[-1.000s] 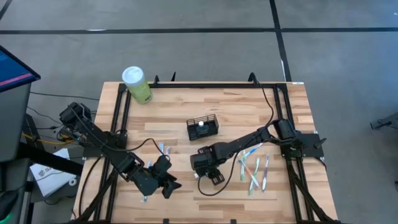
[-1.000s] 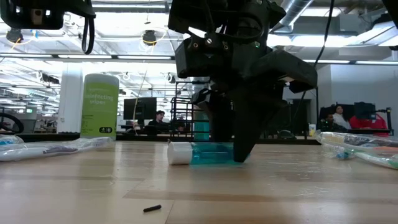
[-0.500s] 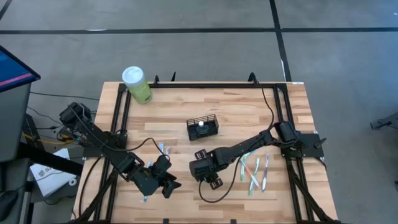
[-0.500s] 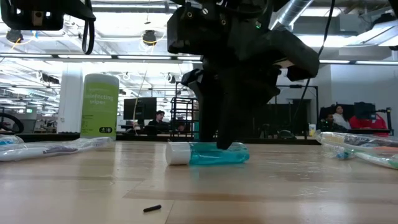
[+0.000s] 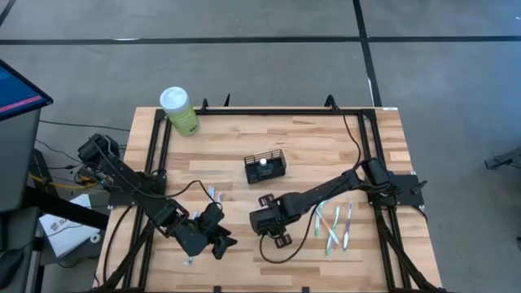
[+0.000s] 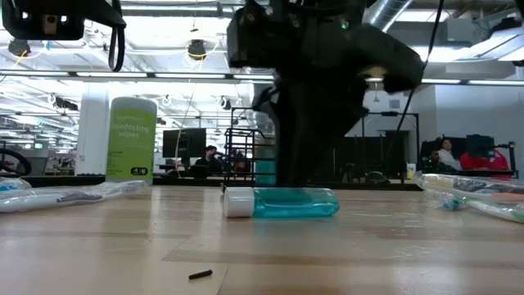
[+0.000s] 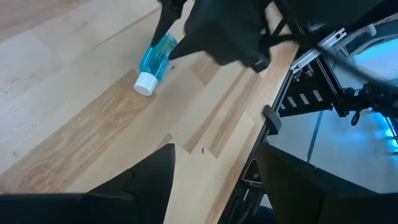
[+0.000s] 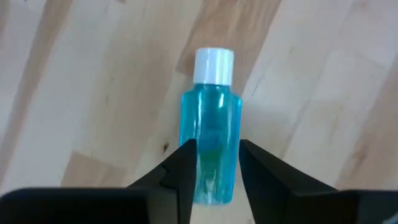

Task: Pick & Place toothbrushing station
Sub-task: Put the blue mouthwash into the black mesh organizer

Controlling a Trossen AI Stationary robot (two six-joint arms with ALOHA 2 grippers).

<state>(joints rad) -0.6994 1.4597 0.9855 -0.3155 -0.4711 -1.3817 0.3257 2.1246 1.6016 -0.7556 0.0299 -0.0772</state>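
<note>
In the low view, the right arm's dark bulk hides most of the black wire-mesh caddy (image 6: 246, 152) behind it, and the right claw (image 6: 299, 176) is hard to separate from that mass. The right wrist view settles it: the fingers (image 8: 180, 171) hover above a blue bottle (image 8: 211, 149) lying flat on the wooden surface (image 5: 228, 142), its white cap (image 8: 214, 64) pointing away from the claw. From above, the caddy (image 5: 266, 167) stands mid-surface with its long axis running across, a white-topped item inside, while the bottle itself is hidden there. The left claw (image 5: 218, 241) waits released near the front edge; toothbrushes (image 5: 334, 224) lie to the right.
</note>
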